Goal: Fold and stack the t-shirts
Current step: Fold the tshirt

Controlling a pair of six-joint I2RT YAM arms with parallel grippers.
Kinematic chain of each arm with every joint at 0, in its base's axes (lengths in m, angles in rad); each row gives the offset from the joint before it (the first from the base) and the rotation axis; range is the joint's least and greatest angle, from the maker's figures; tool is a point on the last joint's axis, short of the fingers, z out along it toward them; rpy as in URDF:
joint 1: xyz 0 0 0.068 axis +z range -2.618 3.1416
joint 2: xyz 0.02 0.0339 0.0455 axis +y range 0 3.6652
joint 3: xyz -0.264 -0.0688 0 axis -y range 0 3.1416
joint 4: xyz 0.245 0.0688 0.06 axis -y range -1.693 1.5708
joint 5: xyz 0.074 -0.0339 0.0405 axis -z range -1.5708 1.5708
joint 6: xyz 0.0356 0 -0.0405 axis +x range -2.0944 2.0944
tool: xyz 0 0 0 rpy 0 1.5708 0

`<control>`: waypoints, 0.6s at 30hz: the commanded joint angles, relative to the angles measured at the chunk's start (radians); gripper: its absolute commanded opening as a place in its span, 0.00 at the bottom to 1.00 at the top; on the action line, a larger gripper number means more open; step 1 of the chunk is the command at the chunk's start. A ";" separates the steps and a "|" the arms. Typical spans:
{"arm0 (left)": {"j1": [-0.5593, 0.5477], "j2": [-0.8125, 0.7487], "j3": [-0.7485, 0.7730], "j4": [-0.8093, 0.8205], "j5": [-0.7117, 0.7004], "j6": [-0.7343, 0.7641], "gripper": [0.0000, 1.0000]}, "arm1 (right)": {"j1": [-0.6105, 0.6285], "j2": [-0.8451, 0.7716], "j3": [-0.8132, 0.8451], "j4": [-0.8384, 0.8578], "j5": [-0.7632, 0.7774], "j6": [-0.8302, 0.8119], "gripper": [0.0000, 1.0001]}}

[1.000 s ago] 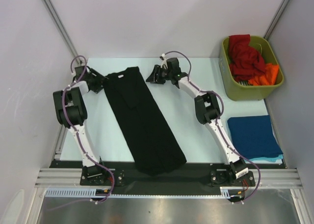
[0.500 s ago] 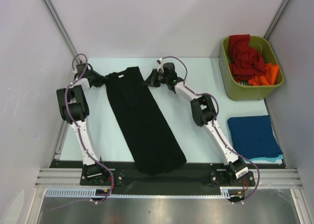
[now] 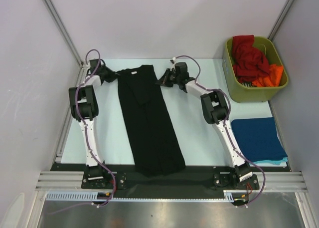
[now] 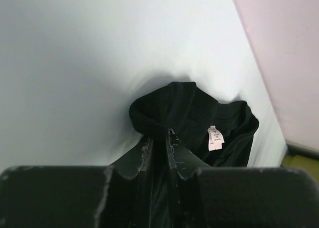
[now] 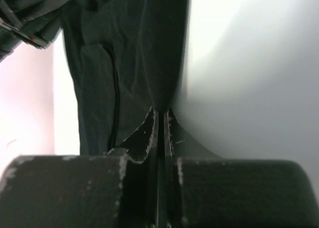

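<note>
Olive-green plastic bin [image 3: 249, 95] at the far right corner; pale blue tabletop [image 3: 199, 138], aluminium rail [image 3: 169, 182] along its near edge

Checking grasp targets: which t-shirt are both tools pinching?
The black t-shirt, stretched out flat, pinched at its far corners. The red t-shirt and orange t-shirt lie in the bin; the dark blue t-shirt lies folded.

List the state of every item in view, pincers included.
black t-shirt, folded into a long strip, flat on the table.
left pincer, shut on the black t-shirt's far left corner.
right pincer, shut on its far right edge.
dark blue t-shirt, folded, flat.
teal t-shirt, mostly hidden under the dark blue t-shirt.
bin, upright.
red t-shirt, crumpled in the bin.
orange t-shirt, crumpled in the bin.
</note>
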 commanded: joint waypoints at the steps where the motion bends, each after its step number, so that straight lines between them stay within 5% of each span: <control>1: -0.055 0.099 0.135 0.079 0.029 -0.075 0.17 | -0.063 -0.117 -0.094 -0.049 0.127 -0.100 0.00; 11: -0.203 0.283 0.466 0.083 -0.009 -0.185 0.22 | -0.198 -0.285 -0.390 -0.003 0.163 -0.149 0.00; 15: -0.220 0.248 0.494 0.040 -0.027 -0.132 0.41 | -0.210 -0.302 -0.398 -0.049 0.144 -0.172 0.02; 18: -0.215 0.179 0.508 -0.040 -0.063 -0.018 0.75 | -0.213 -0.290 -0.326 -0.169 0.137 -0.189 0.17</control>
